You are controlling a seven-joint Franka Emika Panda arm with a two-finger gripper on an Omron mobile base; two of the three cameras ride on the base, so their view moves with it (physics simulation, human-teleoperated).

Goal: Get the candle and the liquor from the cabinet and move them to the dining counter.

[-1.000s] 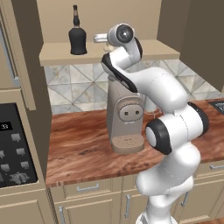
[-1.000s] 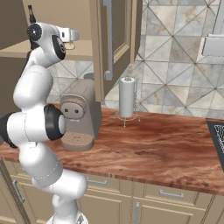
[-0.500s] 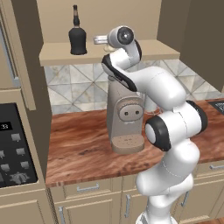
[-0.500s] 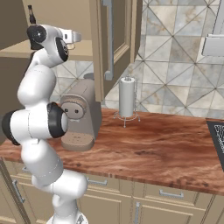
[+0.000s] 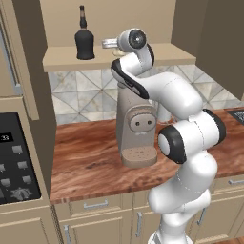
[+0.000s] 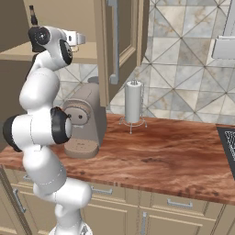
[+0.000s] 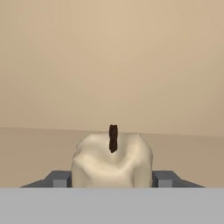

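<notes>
The cream, lumpy candle (image 7: 112, 162) with a dark wick sits on the cabinet shelf (image 5: 62, 59), straight ahead in the hand view. My gripper (image 7: 111, 179) has closed around it, with a grey fingertip (image 7: 57, 179) pressed against each side. In the base views the gripper (image 5: 108, 44) (image 6: 79, 37) reaches level into the open cabinet. The liquor (image 5: 85, 40), a squat black bottle with a thin neck, stands on the same shelf just left of the hand; its neck (image 6: 32, 13) pokes up behind my wrist. The dining counter is out of view.
A beige coffee machine (image 5: 136, 126) stands on the wood worktop (image 6: 160, 151) directly under the shelf and my arm. The open cabinet door (image 6: 121, 36) with its long bar handle hangs right of the hand. A paper towel holder (image 6: 134, 102) stands further right.
The fingers have closed in from wide open onto the candle's sides. The arm has shifted slightly, and the liquor bottle has stayed where it was.
</notes>
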